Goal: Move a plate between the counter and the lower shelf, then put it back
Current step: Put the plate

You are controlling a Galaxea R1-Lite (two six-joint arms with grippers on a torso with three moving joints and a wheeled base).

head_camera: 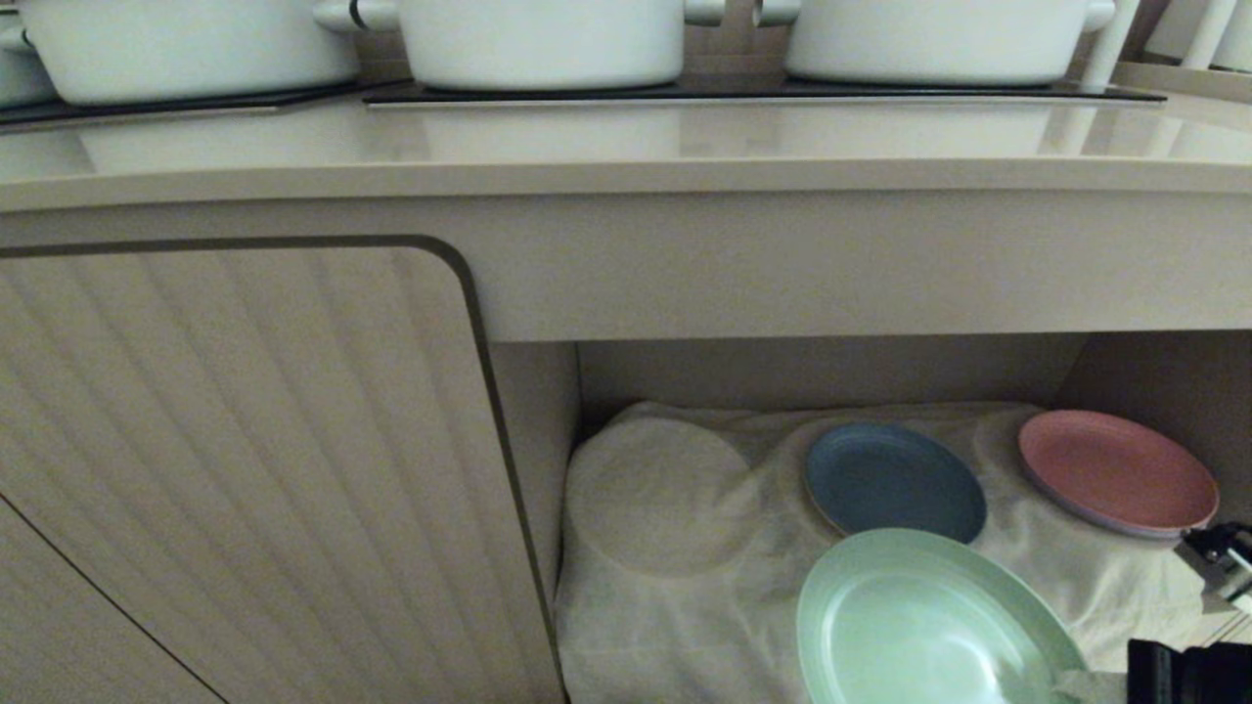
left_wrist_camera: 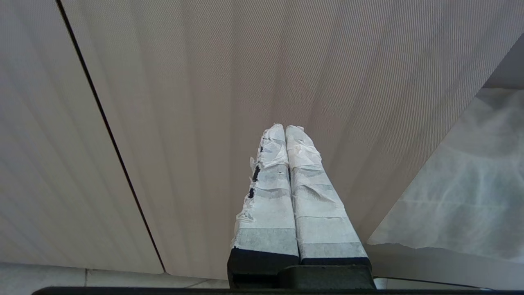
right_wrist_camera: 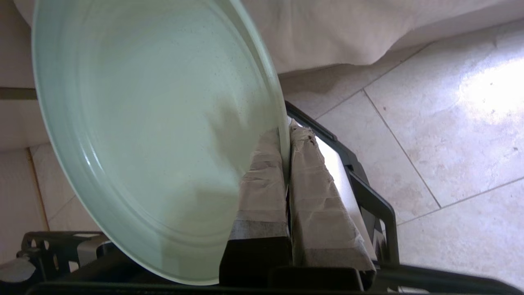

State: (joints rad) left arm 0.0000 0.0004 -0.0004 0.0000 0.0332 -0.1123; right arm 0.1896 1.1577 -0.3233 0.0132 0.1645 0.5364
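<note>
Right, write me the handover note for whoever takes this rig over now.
Right gripper: fingers shut on the rim of the mint-green plate, holding it tilted in front of the lower shelf, off the cloth.
Left gripper: fingers shut, empty, parked facing the ribbed cabinet door.
Blue plate and pink plate lie on the shelf cloth; leave them.
Counter holds the white pots.
Which leg of the move this is cannot be told. Left, probably: set the plate down, release.
</note>
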